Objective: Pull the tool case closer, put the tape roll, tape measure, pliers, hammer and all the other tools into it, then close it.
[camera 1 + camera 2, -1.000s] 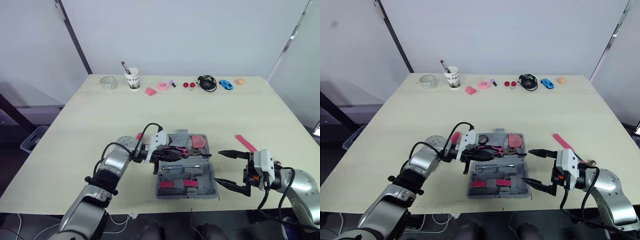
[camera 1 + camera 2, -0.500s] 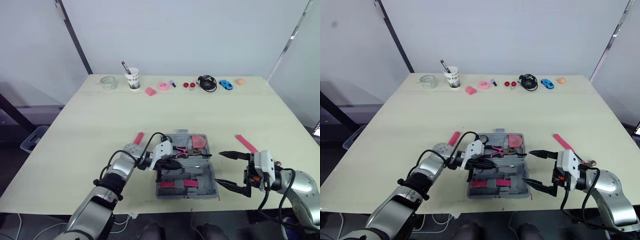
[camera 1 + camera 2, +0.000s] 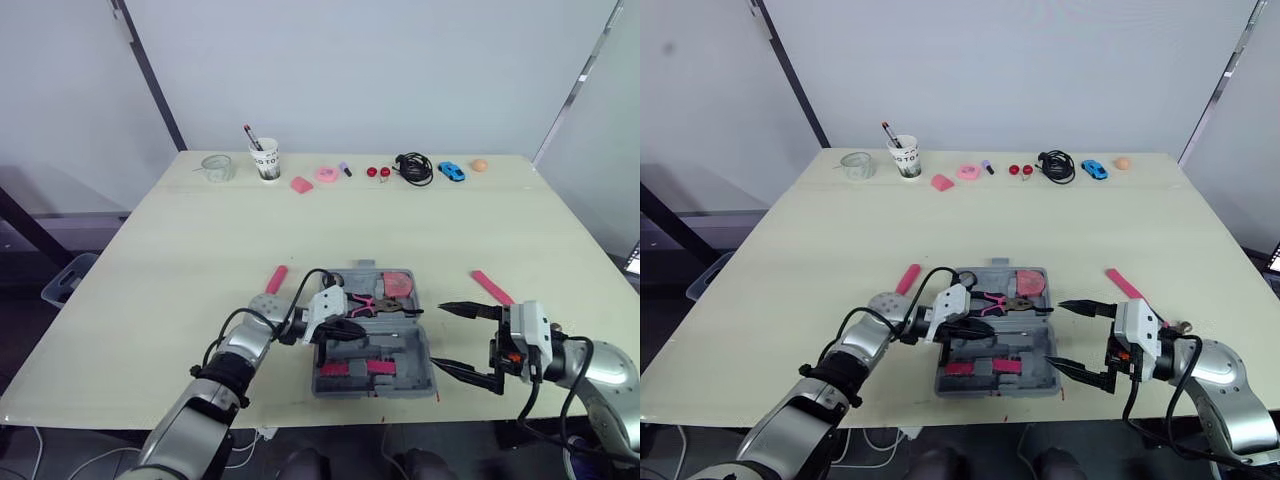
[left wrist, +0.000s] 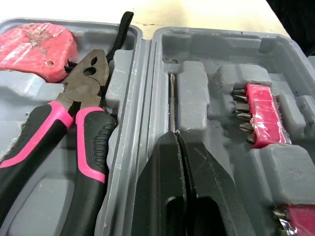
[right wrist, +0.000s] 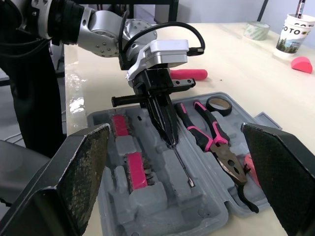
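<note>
Pale table (image 3: pixel 180 230), open tool case (image 3: pixel 412 352) near its front edge: pliers (image 3: pixel 362 303) and tape roll (image 5: pixel 216 103) inside. Left gripper (image 3: pixel 348 326) pinched on a driver shaft (image 4: pixel 172 103) over its slot; right gripper (image 3: pixel 436 335) wide, empty. Two pink-handled tools (image 3: pixel 277 278) (image 3: pixel 491 286) lie outside; lid not yet closed.

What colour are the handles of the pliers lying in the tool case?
Pink with black grips. The pliers show best in the left wrist view.
</note>
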Tool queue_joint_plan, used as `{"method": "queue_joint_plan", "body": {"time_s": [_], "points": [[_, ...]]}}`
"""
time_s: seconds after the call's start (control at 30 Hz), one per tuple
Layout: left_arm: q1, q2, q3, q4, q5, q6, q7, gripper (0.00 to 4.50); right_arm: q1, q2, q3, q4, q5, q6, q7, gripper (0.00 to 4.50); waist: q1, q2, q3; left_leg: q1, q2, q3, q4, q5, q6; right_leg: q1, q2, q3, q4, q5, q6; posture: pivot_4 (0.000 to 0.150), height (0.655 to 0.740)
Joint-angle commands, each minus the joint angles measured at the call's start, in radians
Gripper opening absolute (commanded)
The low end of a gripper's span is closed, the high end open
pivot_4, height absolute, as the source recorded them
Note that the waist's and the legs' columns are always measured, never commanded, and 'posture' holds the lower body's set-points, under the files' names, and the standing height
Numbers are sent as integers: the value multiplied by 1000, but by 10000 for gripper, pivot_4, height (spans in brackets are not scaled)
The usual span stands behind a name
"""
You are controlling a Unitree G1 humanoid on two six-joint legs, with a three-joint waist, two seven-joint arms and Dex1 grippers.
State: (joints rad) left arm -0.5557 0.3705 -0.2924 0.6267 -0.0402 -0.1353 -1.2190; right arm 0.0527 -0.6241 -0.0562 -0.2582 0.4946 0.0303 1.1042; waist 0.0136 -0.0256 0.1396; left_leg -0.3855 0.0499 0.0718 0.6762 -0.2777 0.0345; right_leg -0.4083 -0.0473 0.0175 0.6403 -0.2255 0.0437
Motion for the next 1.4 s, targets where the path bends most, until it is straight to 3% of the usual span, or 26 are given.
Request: {"method": "queue_joint_plan", "body": {"time_s": [0.03,0.37,0.47,0.53,0.57,0.6,0.63,0.7,0.73,1.1,1.4], "points": [[35,40,63,-86,-46,29,16,566,14,6,-54,-10,36,3,-26,45000,-3,0,0,0,0,0,0,0,0,0,0,0,0,0,0,1500,7400],[330,165,364,-548,-283,309,174,566,87,52,-180,121,2,-62,-141,45000,-5,0,0,0,4,0,-1,0,0,-1,0,1,1,0,0,1500,7400],[420,179,415,-633,-310,347,231,8466,112,67,-213,157,-12,-87,-169,45000,-1,0,1,2,4,0,-2,0,0,-2,0,2,0,0,0,1500,7400],[479,183,457,-676,-330,368,268,18338,133,72,-232,170,-12,-100,-176,45000,1,1,1,2,5,0,-2,0,0,-1,0,2,1,0,0,1500,7400],[523,184,485,-694,-335,370,288,21056,152,72,-243,174,-8,-101,-172,45000,0,1,1,2,5,0,-2,0,0,-1,0,2,0,0,0,1500,7400],[567,185,509,-715,-342,375,306,27931,171,70,-255,178,-5,-104,-171,45000,0,1,1,2,6,1,-2,0,0,-1,-1,2,1,0,0,1500,7400],[608,186,531,-732,-344,372,321,30655,189,68,-267,184,-4,-107,-174,45000,-1,1,1,2,6,1,-2,0,0,-1,-1,2,0,0,0,1500,7400],[678,183,575,-756,-345,360,352,41482,222,69,-294,193,15,-101,-170,45000,-1,1,1,2,6,2,-4,0,0,-2,-1,3,-1,0,0,1500,7400],[721,179,605,-766,-349,359,369,44581,243,68,-313,205,18,-109,-165,45000,-1,1,1,3,6,2,-4,0,0,-2,-1,3,-1,0,0,1500,7400],[1009,136,772,-832,-375,321,450,44581,433,86,-489,265,47,-130,-179,45000,0,0,1,3,7,3,-6,-1,-1,-4,-7,3,-2,-3,3,1500,7400],[982,165,763,-810,-375,332,445,44581,452,96,-466,237,49,-109,-152,45000,-1,1,1,3,7,2,-7,-3,-6,-5,-11,2,-4,-3,4,1500,7400]]}}
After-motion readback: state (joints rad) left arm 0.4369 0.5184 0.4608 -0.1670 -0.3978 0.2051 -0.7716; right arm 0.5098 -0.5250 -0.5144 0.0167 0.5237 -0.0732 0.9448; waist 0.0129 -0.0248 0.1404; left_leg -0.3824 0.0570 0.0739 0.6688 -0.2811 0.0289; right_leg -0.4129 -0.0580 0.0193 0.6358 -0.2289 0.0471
